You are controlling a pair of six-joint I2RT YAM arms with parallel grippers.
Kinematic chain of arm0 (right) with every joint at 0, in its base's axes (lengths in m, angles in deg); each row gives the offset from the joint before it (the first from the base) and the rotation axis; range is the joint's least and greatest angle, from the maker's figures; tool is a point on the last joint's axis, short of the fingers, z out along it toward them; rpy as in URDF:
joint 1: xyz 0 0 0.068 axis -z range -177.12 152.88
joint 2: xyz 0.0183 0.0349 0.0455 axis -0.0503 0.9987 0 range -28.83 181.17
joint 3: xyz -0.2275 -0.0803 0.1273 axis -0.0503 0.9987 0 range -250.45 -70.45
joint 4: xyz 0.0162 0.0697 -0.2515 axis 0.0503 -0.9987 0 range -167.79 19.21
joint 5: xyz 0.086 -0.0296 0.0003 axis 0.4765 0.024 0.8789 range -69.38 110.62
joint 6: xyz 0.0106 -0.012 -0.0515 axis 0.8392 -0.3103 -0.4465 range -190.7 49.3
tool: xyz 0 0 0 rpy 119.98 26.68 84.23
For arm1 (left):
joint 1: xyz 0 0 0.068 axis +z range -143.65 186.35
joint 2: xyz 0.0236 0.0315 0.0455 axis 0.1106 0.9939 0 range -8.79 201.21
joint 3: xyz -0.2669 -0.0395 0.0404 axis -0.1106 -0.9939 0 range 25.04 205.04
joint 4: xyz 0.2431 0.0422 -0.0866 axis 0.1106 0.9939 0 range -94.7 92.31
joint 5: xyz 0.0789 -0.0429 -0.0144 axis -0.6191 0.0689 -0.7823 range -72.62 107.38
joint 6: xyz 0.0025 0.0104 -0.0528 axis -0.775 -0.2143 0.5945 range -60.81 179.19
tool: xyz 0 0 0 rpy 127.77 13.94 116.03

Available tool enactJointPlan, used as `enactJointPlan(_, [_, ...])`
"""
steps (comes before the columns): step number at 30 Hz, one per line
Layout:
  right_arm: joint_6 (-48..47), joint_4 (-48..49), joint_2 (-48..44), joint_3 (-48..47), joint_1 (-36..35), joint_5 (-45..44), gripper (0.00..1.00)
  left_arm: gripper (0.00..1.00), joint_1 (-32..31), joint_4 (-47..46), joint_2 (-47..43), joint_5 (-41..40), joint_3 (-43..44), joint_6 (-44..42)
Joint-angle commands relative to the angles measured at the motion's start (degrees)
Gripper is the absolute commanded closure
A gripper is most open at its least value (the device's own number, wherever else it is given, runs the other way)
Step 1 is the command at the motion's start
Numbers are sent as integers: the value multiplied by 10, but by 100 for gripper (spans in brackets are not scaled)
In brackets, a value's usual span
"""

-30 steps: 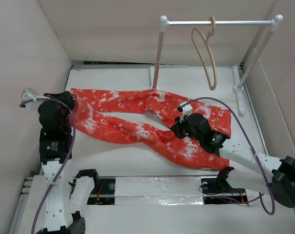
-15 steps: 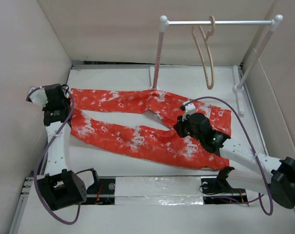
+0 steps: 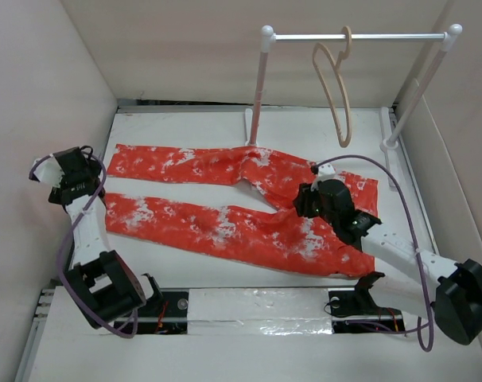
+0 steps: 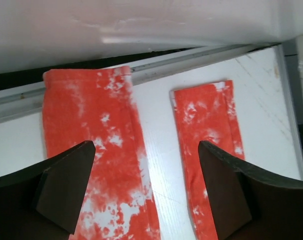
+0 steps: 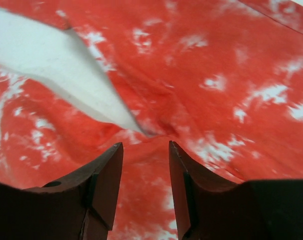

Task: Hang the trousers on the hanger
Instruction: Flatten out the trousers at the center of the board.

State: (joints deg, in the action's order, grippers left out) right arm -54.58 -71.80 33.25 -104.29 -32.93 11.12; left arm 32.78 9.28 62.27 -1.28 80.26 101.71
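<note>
One pair of trousers [image 3: 209,227] lies flat on the desk [image 3: 185,127], its two legs apart. One hanger [image 3: 342,111] hangs on the rack [image 3: 261,79]. Your left end effector [image 4: 146,147] is wide open and empty. Your right end effector [image 5: 145,146] is open a little, empty too.

Twin YAM units: left arm [image 3: 83,235], right arm [image 3: 396,255], white shell links, chunky black joint housings. Loose purple cable [image 3: 413,239] loops along each, white fitting near wrist. Left hand [image 4: 146,195], right hand [image 5: 145,165]: paired dark matte fingers [image 4: 66,190], wedge-shaped, flat inner faces.
</note>
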Motion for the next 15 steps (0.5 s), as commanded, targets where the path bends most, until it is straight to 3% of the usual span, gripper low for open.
enactJointPlan(1, [24,12,-35,18,35,-16,52,16,-8,-52,-58,56,-9,8])
enactJointPlan(5, [54,12,-85,43,104,-17,48,29,-117,-103,-99,114,-35,6])
enactJointPlan(6, [58,12,-95,54,141,-14,48,37,-185,-126,-106,123,-55,13])
enactJointPlan(8, [68,0,-120,66,182,1,48,47,-260,-155,-123,138,-80,28])
enactJointPlan(9, [72,4,-126,73,227,10,43,53,-332,-177,-130,139,-107,38])
enactJointPlan(11, [82,27,-132,91,270,43,33,59,-401,-225,-145,141,-146,63])
enactJointPlan(12, [85,30,-130,91,293,55,31,67,-429,-264,-147,144,-180,70])
enactJointPlan(15, [91,25,-93,77,377,90,30,74,-537,-305,-139,115,-221,65])
